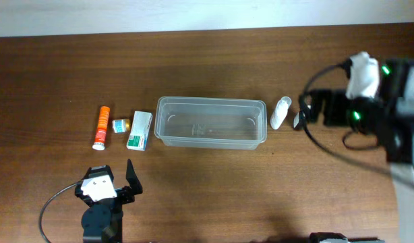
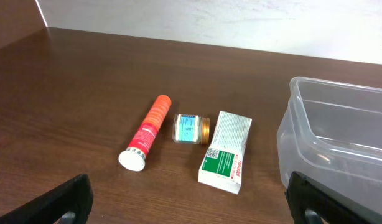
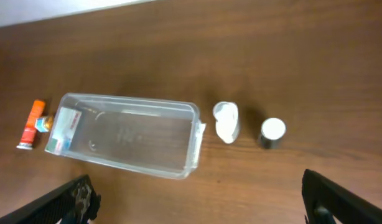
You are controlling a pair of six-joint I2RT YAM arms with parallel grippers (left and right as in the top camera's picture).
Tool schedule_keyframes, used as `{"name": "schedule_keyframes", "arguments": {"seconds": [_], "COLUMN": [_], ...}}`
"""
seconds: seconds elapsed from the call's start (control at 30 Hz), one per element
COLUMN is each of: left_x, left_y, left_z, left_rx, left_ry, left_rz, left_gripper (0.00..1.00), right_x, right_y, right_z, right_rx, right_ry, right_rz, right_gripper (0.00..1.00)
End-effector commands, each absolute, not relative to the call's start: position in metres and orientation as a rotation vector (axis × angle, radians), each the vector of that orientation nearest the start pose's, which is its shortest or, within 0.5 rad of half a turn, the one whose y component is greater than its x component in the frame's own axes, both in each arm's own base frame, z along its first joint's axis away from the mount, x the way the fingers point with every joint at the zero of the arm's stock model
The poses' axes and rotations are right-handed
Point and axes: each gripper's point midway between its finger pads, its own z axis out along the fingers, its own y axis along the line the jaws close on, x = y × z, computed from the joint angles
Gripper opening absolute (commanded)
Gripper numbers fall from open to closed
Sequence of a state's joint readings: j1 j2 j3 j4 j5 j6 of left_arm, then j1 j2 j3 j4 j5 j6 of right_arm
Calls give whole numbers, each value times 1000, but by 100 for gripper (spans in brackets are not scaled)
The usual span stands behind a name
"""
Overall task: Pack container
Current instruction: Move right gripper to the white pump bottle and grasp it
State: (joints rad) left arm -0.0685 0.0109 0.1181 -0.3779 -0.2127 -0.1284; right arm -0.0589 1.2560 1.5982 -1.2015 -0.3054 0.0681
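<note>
The container (image 1: 193, 125) sat empty, box (image 1: 139, 130) and white bottle (image 1: 280, 112) beside it for packing; left gripper (image 2: 191, 202) and right gripper (image 3: 200, 202) hung spread, empty.

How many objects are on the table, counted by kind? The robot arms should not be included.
Tube: 1, the orange tube
Box: 1, the white-and-green box
Small bottles and jars: 3, the gold-capped jar, the white bottle, the dark bottle with white cap
Tub: 1, the clear container
Total: 6
</note>
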Motion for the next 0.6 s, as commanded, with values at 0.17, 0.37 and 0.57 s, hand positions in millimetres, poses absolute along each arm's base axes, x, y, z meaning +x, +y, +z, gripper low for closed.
{"name": "schedule_keyframes", "arguments": {"seconds": [0.17,0.37,0.57], "left_x": [229,229,229], "left_y": [21,21,21], "left_z": [137,137,137], "left_rx": [-203,-203,-203], "left_ry": [1822,1822,1822], "left_rz": [57,57,57], "left_gripper": [100,100,100], "right_x": [368,392,402], "right_y": [34,43,50], "right_z": [217,162,130], "right_rx": [320,357,389], "right_ry": [2732,2842,2888], "right_rz": [231,223,141], "right_gripper": [86,73,66]}}
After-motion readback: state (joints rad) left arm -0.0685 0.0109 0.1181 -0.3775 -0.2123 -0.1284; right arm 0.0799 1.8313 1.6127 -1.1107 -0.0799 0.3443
